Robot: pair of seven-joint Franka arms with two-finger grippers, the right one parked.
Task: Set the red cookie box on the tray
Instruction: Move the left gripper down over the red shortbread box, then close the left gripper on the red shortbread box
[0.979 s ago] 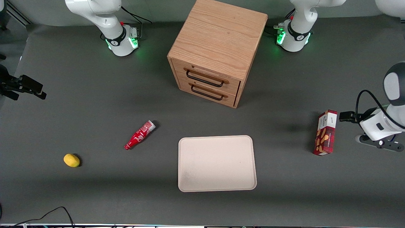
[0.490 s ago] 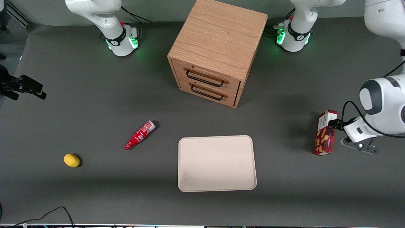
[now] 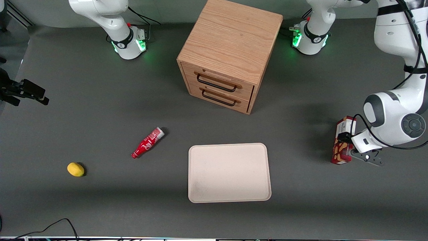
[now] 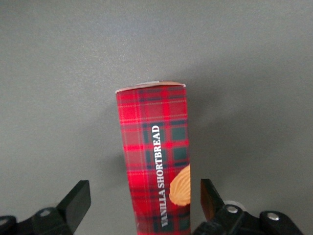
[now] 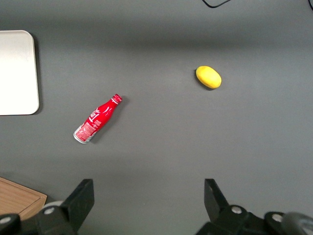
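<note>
- Red plaid marks your target: the red cookie box (image 3: 342, 147) lies flat on the grey worktop (image 3: 100, 100) toward the working arm's end, well apart from the tray (image 3: 229, 172).
- Your gripper (image 4: 141, 203) hangs directly over the box, and in the wrist view one finger (image 4: 77, 199) shows on each side of the carton with grey worktop visible between pad and cardboard.
- So the jaws stand spread and straddle the box across its narrow width, touching nothing as far as you can see.
- You are in the approach-to-grasp step, by my reading; the box is not yet held and the tray carries nothing.
- Next you likely need to come down until the pads sit level with the carton's long sides, then close on it squarely.
- After that comes a lift and a carry sideways toward the tray, which lies nearer the front camera than the wooden drawer cabinet (image 3: 230, 50).
- Leave the small red bottle (image 3: 147, 142) and the yellow lemon (image 3: 75, 169) alone; both lie toward the parked arm's end.
</note>
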